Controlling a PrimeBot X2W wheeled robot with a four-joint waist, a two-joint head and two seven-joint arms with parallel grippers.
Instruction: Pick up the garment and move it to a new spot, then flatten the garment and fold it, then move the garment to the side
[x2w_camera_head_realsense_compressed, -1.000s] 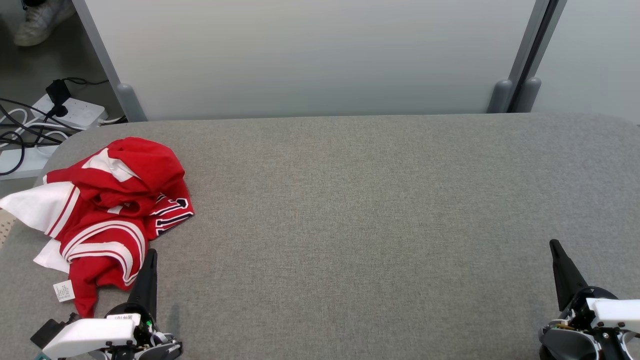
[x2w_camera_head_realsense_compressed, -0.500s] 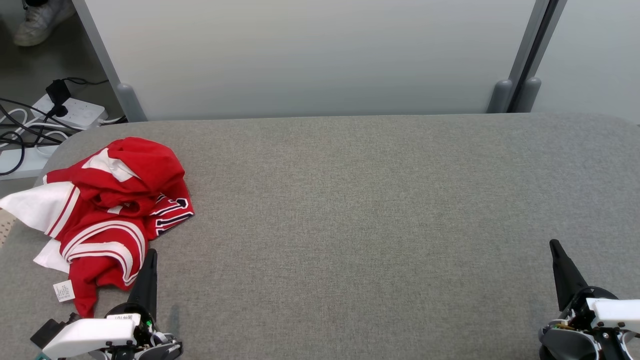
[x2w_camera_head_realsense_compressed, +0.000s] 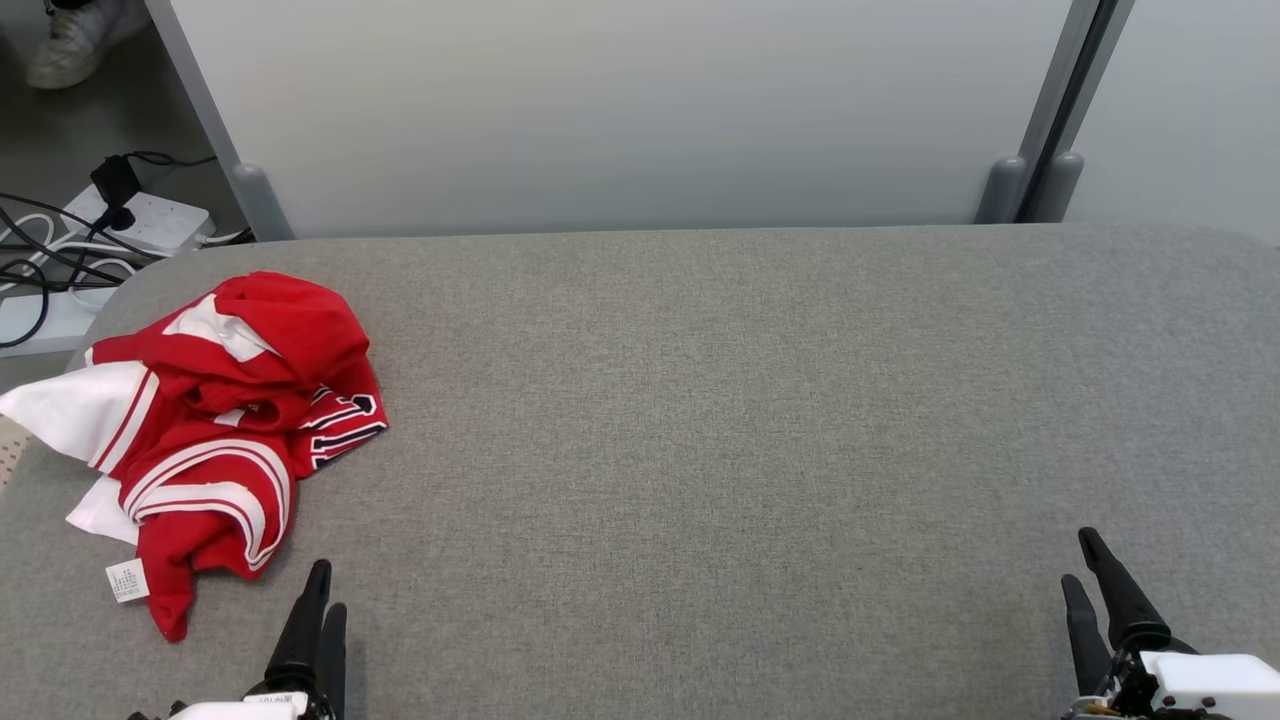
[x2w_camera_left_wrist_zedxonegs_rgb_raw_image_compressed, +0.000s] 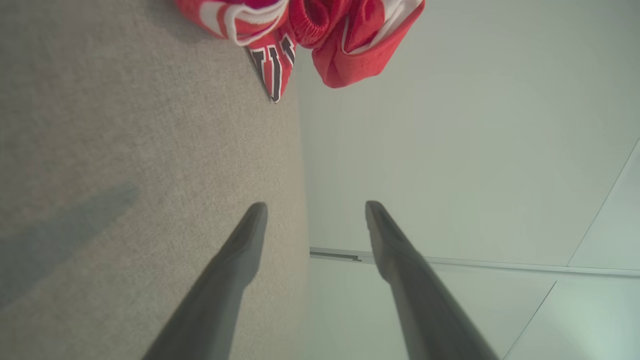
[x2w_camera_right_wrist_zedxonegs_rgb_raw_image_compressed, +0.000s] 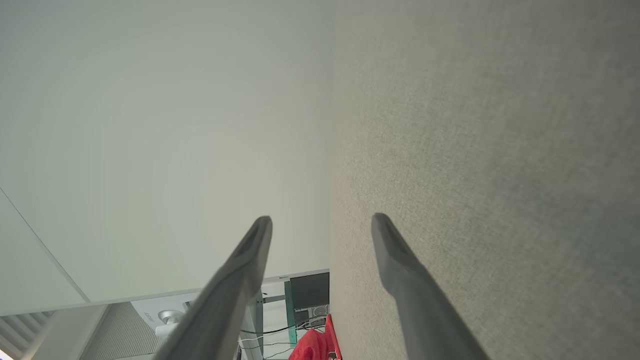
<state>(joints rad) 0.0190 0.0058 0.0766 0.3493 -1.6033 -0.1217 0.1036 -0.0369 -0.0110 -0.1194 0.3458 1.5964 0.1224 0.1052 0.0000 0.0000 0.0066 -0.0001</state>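
At the frame's mid-left, the garment (x2w_camera_head_realsense_compressed: 215, 420) looks limp and light, pinchable at any raised fold; left gripper (x2w_camera_head_realsense_compressed: 328, 590) and right gripper (x2w_camera_head_realsense_compressed: 1078, 558) gape empty.

Wide grey fabric-covered table (x2w_camera_head_realsense_compressed: 700, 400) with rounded corners, set against a pale partition panel (x2w_camera_head_realsense_compressed: 620, 110). One crumpled red-and-white garment (x2w_camera_head_realsense_compressed: 230, 400) lies on it, toward the panel's left end, small white tag showing.

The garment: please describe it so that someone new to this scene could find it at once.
Find the wide grey table, then go to its left end. The garment lies there in a crumpled heap, ahead of the left gripper. It alone is bright red with white stripes; everything near it is grey, white or black.
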